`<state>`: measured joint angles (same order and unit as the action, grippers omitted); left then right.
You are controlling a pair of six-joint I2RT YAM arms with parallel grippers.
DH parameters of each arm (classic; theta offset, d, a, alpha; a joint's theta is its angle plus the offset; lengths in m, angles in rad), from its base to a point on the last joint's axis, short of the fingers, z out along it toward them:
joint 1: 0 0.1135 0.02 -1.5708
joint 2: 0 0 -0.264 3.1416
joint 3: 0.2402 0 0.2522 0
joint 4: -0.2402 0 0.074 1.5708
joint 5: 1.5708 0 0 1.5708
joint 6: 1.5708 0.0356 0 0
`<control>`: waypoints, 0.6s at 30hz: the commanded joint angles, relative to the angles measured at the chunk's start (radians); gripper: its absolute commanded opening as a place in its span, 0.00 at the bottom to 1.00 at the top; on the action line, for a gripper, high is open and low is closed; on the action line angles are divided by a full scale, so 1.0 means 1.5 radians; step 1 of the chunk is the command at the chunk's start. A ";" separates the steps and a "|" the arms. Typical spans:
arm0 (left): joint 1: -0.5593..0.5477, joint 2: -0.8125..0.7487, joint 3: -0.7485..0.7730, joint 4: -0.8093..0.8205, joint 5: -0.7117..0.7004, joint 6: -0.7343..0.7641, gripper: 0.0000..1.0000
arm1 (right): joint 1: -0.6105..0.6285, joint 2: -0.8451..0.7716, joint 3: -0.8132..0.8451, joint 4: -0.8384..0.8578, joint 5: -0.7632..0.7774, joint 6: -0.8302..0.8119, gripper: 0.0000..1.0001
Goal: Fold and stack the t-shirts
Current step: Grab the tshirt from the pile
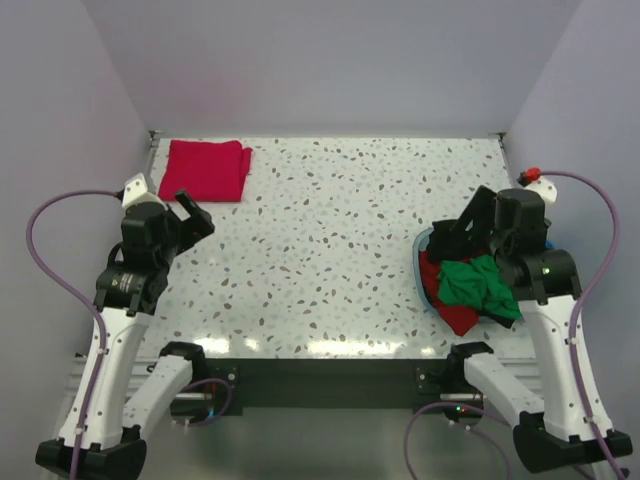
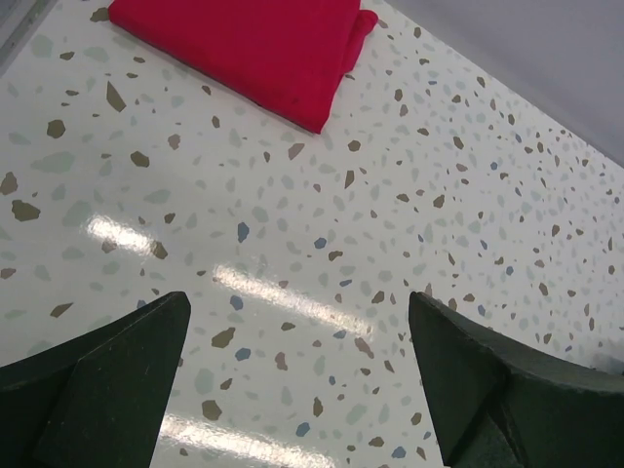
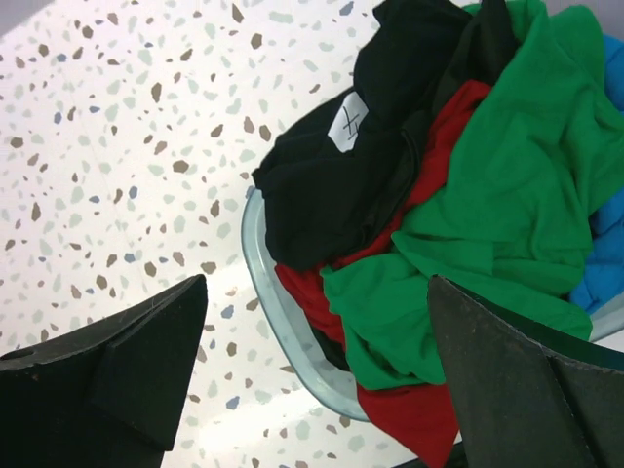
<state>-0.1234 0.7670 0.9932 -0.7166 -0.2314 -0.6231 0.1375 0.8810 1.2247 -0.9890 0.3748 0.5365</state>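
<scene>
A folded pinkish crimson t-shirt [image 1: 206, 169] lies flat at the far left of the table; it also shows in the left wrist view [image 2: 244, 51]. My left gripper [image 1: 192, 215] hangs open and empty just in front of it. At the right, a pile of shirts fills a basket: bright green [image 1: 480, 287], dark red [image 1: 450, 305], black [image 3: 361, 166] and a bit of blue [image 3: 609, 224]. My right gripper [image 1: 455, 232] is open and empty above the basket's left rim [image 3: 283, 322]; the green shirt [image 3: 497, 214] lies in the basket below.
The light-blue round basket [image 1: 420, 270] stands at the table's right front. The speckled white table [image 1: 330, 240] is walled at the back and both sides. The black shirt carries a white label [image 3: 347, 122].
</scene>
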 commanded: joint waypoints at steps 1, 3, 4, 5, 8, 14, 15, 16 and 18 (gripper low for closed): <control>0.005 -0.007 0.022 0.002 -0.007 0.022 1.00 | 0.000 -0.023 0.010 0.045 -0.006 -0.019 0.99; 0.005 -0.006 0.021 0.003 -0.008 0.022 1.00 | 0.000 -0.029 0.003 0.049 -0.012 -0.045 0.99; 0.005 -0.005 0.020 0.005 -0.008 0.022 1.00 | 0.000 -0.031 -0.001 0.048 -0.009 -0.054 0.99; 0.005 -0.005 0.020 0.006 -0.008 0.022 1.00 | -0.001 -0.029 0.001 0.041 0.009 -0.055 0.99; 0.005 -0.003 0.014 0.012 -0.009 0.021 1.00 | 0.000 -0.017 0.011 -0.001 0.016 -0.044 0.99; 0.005 0.007 -0.012 0.040 0.018 0.021 1.00 | 0.000 0.025 -0.006 -0.078 0.048 0.002 0.99; 0.005 0.012 -0.018 0.043 0.020 0.021 1.00 | 0.000 0.038 -0.017 -0.097 0.068 0.013 0.99; 0.005 0.016 -0.021 0.045 0.018 0.021 1.00 | 0.000 0.046 -0.036 -0.104 0.094 0.020 0.99; 0.005 0.027 -0.030 0.045 0.019 0.022 1.00 | -0.008 0.063 -0.056 -0.121 0.104 0.049 0.99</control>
<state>-0.1234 0.7887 0.9691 -0.6895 -0.2195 -0.6159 0.1368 0.9466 1.1828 -1.0763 0.4458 0.5373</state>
